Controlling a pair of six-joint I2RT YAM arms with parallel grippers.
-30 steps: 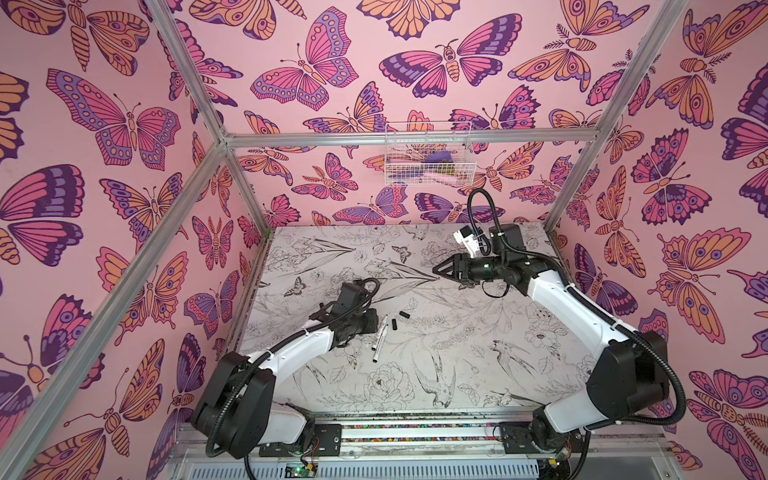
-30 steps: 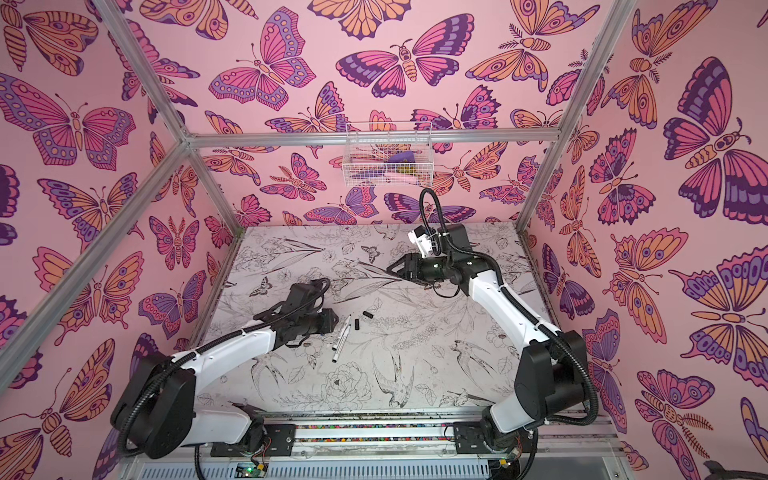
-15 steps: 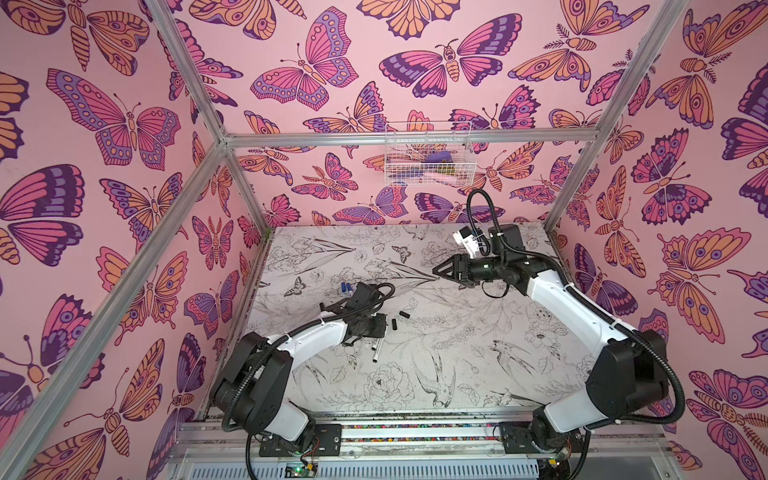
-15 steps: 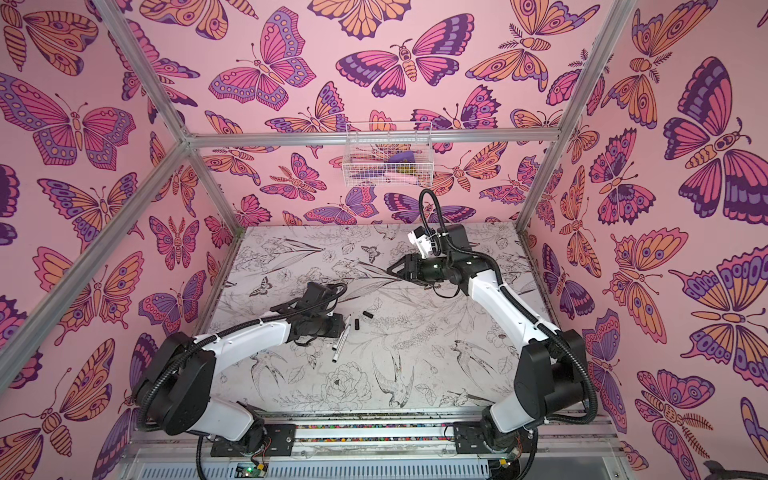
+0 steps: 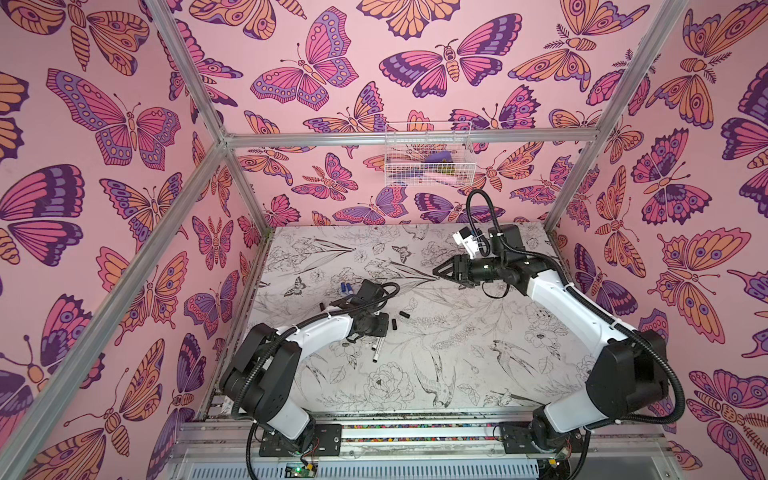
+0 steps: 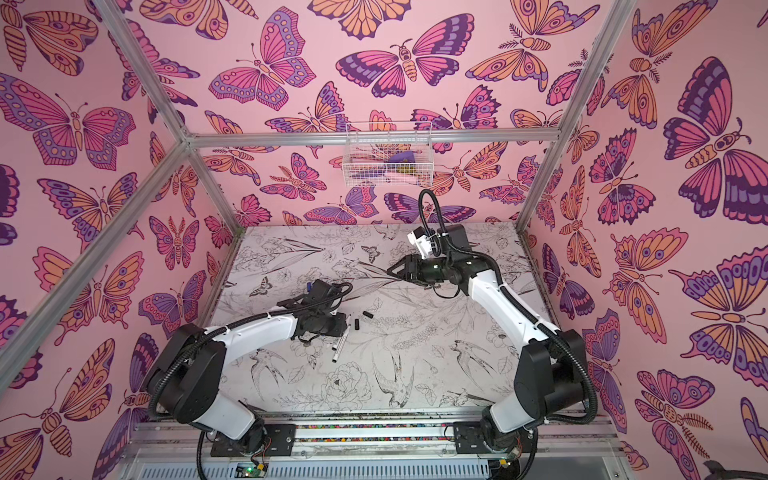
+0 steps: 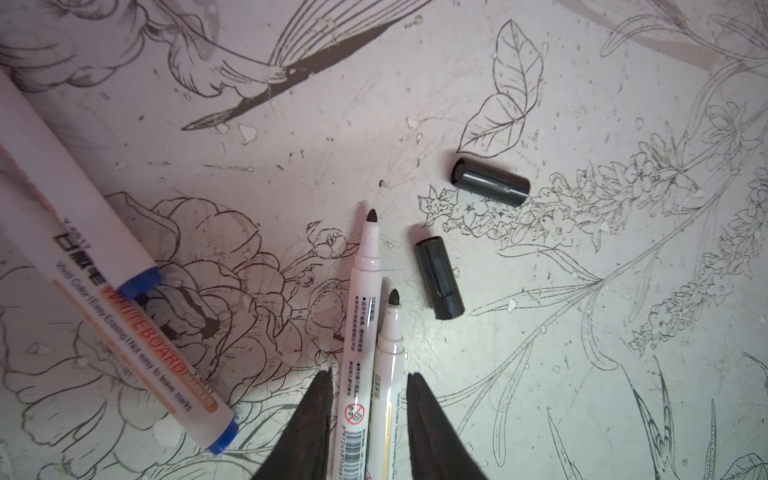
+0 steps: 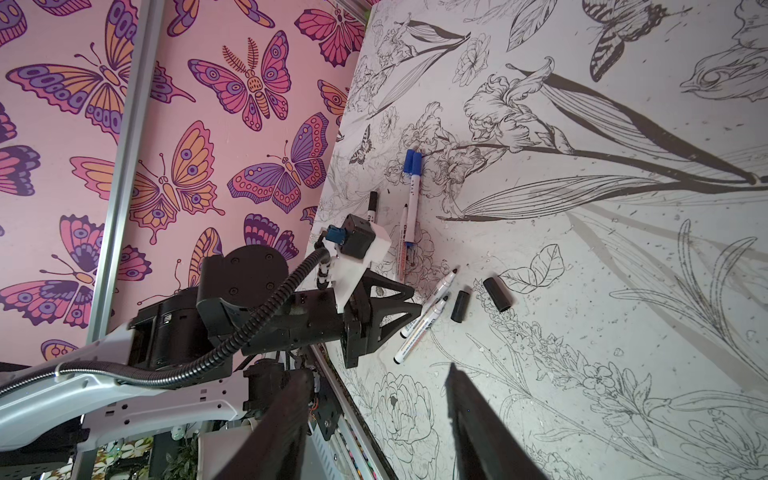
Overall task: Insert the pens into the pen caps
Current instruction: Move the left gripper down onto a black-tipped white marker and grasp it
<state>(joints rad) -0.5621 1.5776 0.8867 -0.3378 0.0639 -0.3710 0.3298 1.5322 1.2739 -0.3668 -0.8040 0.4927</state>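
The left gripper (image 7: 368,372) stood low over the table (image 5: 478,365), jaws partly open and straddling two uncapped pens (image 7: 360,332) that lay side by side on the surface. (Whether a pad pressed on either barrel could not be told; a thin gap showed on one side.) This placement suggests a pick was being set up. Since both pens sat inside the jaws, a clean single grasp looked doubtful. The barrels were smooth white plastic, round and slim, with fine dark print, a barcode and black felt tips.

Just beyond the tips lay two black pen caps (image 7: 439,282). These were short glossy cylinders, each on its side and apart from the other. Being round, they would probably roll if nudged.

Farther off, near the left arm's wrist, lay blue-trimmed pens (image 8: 411,195), one wearing a blue cap, and a black-capped pen (image 8: 372,208).

The right gripper (image 8: 378,370) hung above the far half of the table, jaws wide and empty, apparently held in reserve to take a cap. A white wire basket (image 5: 428,153) was fixed to the back wall.
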